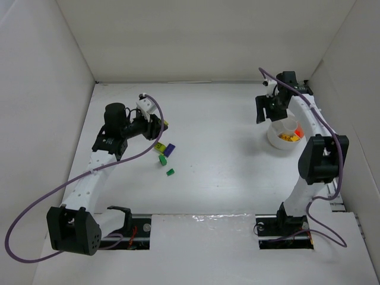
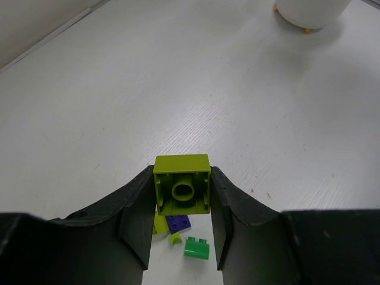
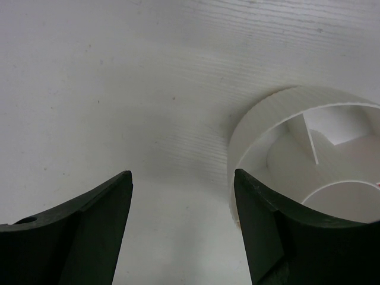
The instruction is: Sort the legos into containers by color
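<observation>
Your left claw [image 1: 159, 126] pinches a lime green brick [image 2: 181, 189]; your right claw [image 3: 183, 175] hangs open, empty, beside the bowl [image 3: 255, 133].

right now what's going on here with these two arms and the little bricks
Two robot arms are sorting lego bricks by color into a divided white bowl. The left gripper is clamped on a lime green brick, with a purple brick and a green brick loose on the table below. The right gripper hangs open and empty beside the bowl, which holds yellow and orange pieces.
</observation>
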`<move>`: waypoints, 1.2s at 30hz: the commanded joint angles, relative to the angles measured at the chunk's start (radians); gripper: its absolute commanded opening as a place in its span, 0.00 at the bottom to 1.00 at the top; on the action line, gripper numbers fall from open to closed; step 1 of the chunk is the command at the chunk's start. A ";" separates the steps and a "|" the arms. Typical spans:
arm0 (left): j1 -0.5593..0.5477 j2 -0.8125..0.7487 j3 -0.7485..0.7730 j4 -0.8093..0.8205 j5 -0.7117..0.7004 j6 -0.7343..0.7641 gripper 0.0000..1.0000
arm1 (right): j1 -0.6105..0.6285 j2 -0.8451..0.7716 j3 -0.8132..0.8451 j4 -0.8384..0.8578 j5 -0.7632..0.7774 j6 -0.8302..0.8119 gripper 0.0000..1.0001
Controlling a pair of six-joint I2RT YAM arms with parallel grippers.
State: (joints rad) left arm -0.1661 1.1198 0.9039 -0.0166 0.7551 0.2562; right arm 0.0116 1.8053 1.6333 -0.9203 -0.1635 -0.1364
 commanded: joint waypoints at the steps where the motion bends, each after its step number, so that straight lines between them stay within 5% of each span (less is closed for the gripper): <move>1: 0.002 -0.032 0.033 0.012 0.004 0.003 0.00 | 0.016 0.000 -0.006 -0.008 0.022 -0.028 0.74; 36: 0.002 0.005 0.024 0.052 0.023 -0.008 0.00 | -0.013 -0.204 -0.269 -0.048 0.146 -0.203 0.77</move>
State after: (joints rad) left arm -0.1661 1.1194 0.9039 -0.0154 0.7528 0.2558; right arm 0.0170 1.6363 1.3857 -0.9585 -0.0643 -0.2901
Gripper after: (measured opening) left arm 0.330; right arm 0.765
